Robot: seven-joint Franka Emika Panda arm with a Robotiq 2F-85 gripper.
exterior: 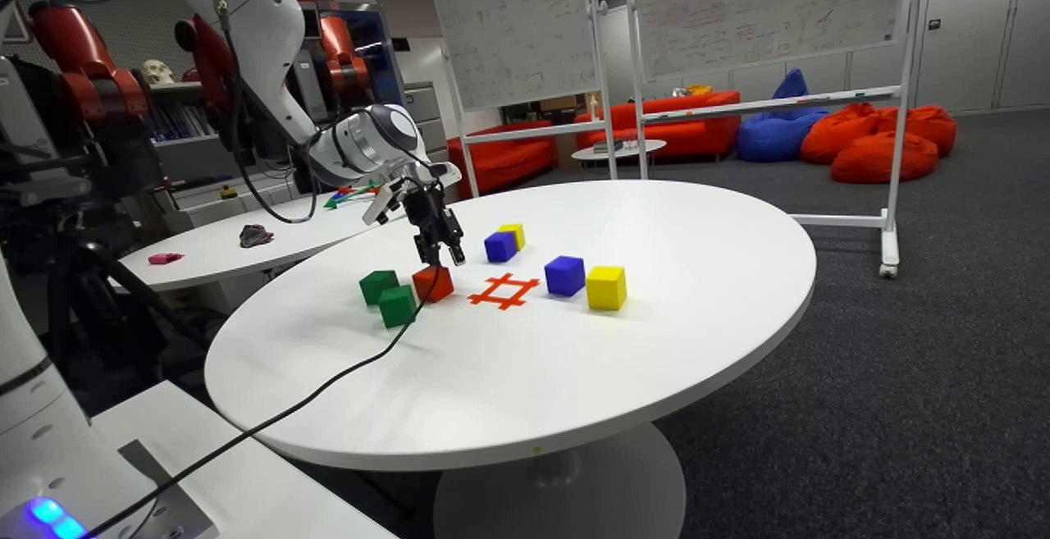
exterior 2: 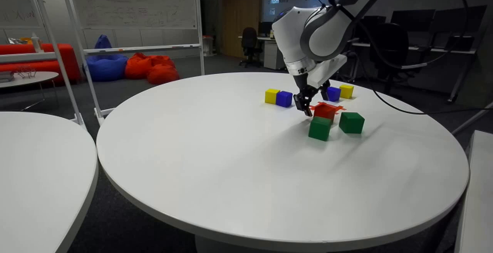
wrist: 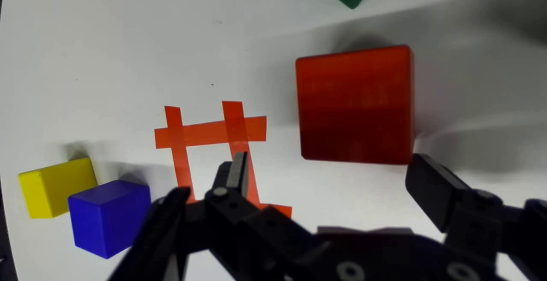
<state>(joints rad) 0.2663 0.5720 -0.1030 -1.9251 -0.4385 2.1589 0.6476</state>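
Observation:
My gripper [wrist: 330, 165] is open and empty, its fingers wide apart. A red cube [wrist: 355, 105] is the nearest thing, just ahead of the fingers in the wrist view. The right fingertip overlaps the cube's lower right corner there; I cannot tell if they touch. In both exterior views the gripper [exterior: 444, 255] [exterior 2: 316, 106] is tilted, low over the table by the red cube [exterior: 433, 285] [exterior 2: 325, 112]. Two green cubes [exterior: 379, 286] [exterior: 398, 307] sit close to the red cube. A red tape hash mark [wrist: 205, 134] lies beside it, partly behind the left finger.
A blue cube [exterior: 500, 247] and a yellow cube [exterior: 513, 235] sit together on the round white table [exterior: 697, 358]. Another blue cube [exterior: 565, 276] and yellow cube [exterior: 606, 288] form a second pair. A black cable [exterior: 328, 385] crosses the exterior view before the table.

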